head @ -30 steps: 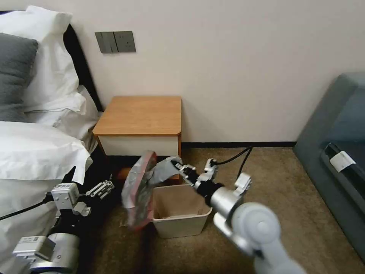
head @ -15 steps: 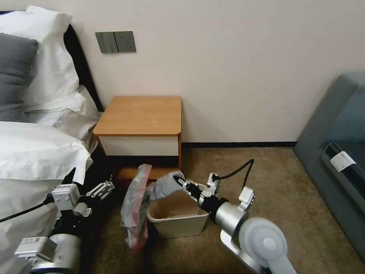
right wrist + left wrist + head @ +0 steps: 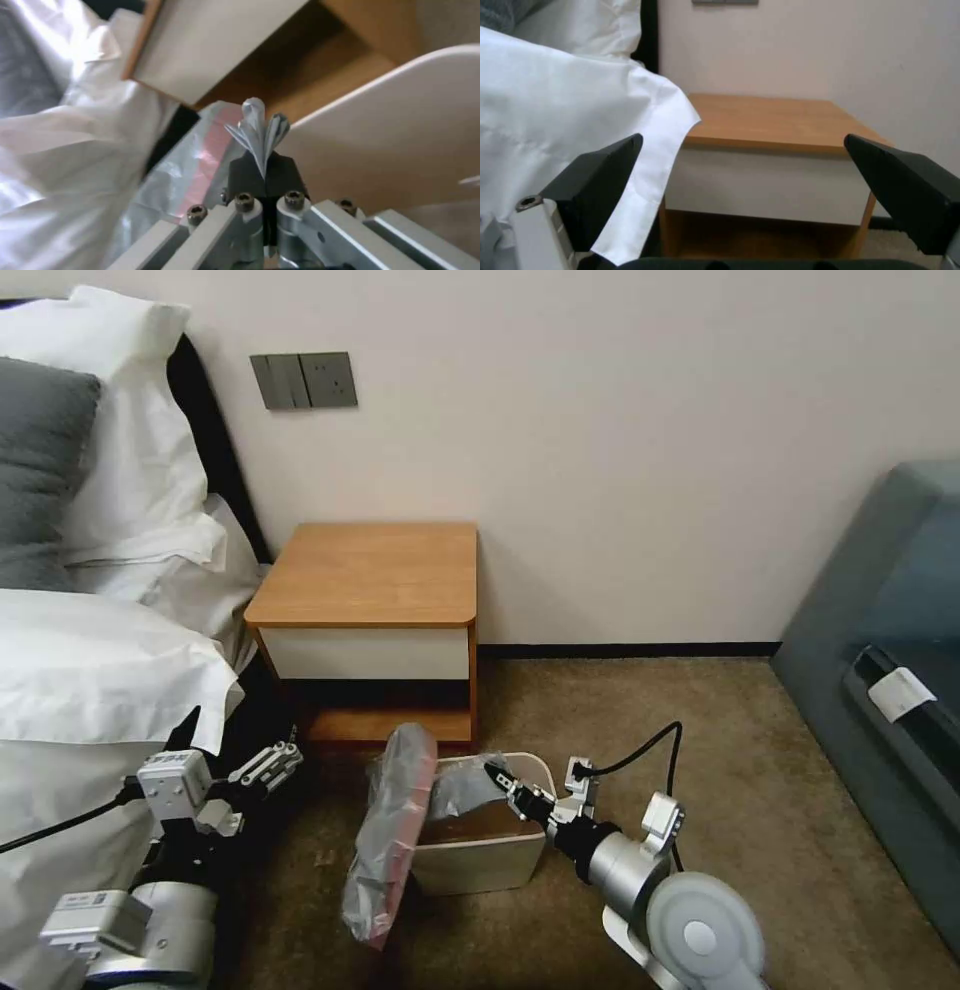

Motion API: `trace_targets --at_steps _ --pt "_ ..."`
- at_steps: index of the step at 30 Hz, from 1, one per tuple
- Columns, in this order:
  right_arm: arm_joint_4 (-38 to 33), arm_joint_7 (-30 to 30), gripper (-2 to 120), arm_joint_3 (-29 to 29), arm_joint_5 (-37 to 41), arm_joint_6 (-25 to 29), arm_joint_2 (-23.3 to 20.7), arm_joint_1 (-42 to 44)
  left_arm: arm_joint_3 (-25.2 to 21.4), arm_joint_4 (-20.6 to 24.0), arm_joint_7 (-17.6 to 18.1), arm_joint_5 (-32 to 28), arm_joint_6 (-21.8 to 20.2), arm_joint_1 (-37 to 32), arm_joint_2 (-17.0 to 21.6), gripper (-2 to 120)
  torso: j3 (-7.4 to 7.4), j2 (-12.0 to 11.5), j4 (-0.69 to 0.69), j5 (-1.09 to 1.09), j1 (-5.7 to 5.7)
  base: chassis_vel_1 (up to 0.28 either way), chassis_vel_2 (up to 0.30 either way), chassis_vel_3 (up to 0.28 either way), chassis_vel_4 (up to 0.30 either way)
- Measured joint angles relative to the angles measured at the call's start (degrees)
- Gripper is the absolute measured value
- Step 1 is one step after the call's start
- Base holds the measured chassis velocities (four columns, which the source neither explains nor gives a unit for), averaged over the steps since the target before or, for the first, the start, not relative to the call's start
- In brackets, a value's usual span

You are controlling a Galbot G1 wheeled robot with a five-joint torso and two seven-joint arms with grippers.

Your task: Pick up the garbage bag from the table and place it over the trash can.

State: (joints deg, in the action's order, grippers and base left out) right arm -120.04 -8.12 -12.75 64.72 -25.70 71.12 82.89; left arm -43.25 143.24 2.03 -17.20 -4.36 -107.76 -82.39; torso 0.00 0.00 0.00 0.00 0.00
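Garbage bag [image 3: 395,830] hangs down the trash can's [image 3: 480,860] left side on the carpet, one corner pinched tight in the right claw [image 3: 497,776] over the bin's opening. Left claw [image 3: 262,765] waits wide open beside the bed [image 3: 90,670], before the bare surface [image 3: 372,575].

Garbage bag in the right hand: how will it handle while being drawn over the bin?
Probably floppy: the garbage bag sags from the right hand, draping down the trash can side. Likely very light, since a small pinched tuft carries it. Possibly slippery: the hand grips just a thin gathered fold.
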Motion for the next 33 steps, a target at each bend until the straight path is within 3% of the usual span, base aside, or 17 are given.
trace_targets --at_steps 14,33 --pt "4.61 -1.16 0 -0.27 -1.28 0.53 0.14 -1.86 0.07 0.00 0.00 0.55 0.83 0.38 -0.57 100 0.00 0.00 0.00 0.00 0.00 0.000 0.000 0.000 0.000" --pt "0.03 -4.38 71 -3.43 0.20 -1.02 -1.22 0.15 0.12 0.00 0.00 0.68 0.54 1.25 -1.13 100 0.00 0.00 0.00 -0.01 0.00 0.000 0.000 0.000 0.000"
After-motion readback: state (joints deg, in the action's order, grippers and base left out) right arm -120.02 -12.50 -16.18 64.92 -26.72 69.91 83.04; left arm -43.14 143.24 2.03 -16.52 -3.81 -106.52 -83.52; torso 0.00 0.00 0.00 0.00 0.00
